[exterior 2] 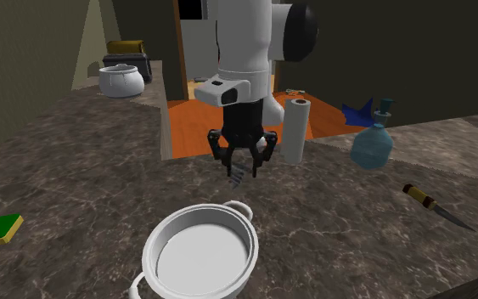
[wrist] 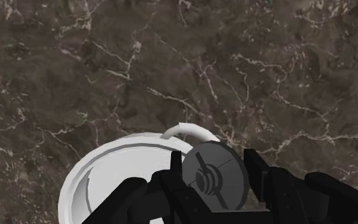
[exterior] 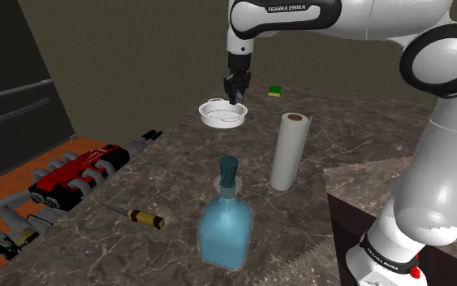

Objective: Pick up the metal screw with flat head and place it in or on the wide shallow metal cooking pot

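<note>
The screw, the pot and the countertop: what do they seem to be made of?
Screw: dull grey and matte, looks like metal; its flat round head carries a slot. Pot: drawn plain white, smooth, without shine, so its material stays open. Countertop: dark brown with pale branching veins, like marble or a similar stone.

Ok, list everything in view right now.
counter: one, dark marble
screw: one, grey, clasped in the end effector by the pot's rim
cooking pot: one, white, on the counter
paper roll: one, white, upright
bottle: one, blue, upright
knife: one, yellow-black handle, lying flat
sponge: one, green-yellow, on the counter
lidded bowl: one, white, far counter corner
engine-like machine: one, red and black, on the orange floor
end effector: one, black, shut on the screw
arm: one, white
</note>
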Motion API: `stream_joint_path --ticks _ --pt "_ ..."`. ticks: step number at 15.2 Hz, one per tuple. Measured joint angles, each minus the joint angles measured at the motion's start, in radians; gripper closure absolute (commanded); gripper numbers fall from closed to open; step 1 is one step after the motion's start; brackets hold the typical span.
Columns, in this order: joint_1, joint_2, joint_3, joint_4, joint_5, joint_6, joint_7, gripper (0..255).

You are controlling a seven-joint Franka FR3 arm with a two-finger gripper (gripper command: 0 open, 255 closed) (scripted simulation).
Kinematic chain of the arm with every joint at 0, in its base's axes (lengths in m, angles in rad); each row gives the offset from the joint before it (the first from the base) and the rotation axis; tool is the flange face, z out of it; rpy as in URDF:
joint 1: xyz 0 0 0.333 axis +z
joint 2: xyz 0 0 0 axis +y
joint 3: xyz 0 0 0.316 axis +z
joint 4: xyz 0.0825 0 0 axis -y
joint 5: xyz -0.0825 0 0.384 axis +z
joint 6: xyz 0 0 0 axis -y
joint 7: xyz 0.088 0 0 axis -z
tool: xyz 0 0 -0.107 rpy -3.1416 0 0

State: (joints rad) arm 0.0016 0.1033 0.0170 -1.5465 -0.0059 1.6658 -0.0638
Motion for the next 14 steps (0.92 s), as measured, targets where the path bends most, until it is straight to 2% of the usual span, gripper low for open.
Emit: stream_joint_path --ticks 3,6,8,11,14 --pt "-0.018 0.122 -0.014 0.161 0.000 -0.041 -0.030 255" --pt "-0.034 0.280 -0.022 0.385 0.003 -0.106 -0.054 255" --pt "-0.049 0.428 -0.027 0.618 0.007 -0.191 -0.073 255" --pt "-0.054 0.450 -0.028 0.617 0.007 -0.169 -0.080 255" --pt "-0.055 0.430 -0.029 0.545 0.007 -0.117 -0.081 255"
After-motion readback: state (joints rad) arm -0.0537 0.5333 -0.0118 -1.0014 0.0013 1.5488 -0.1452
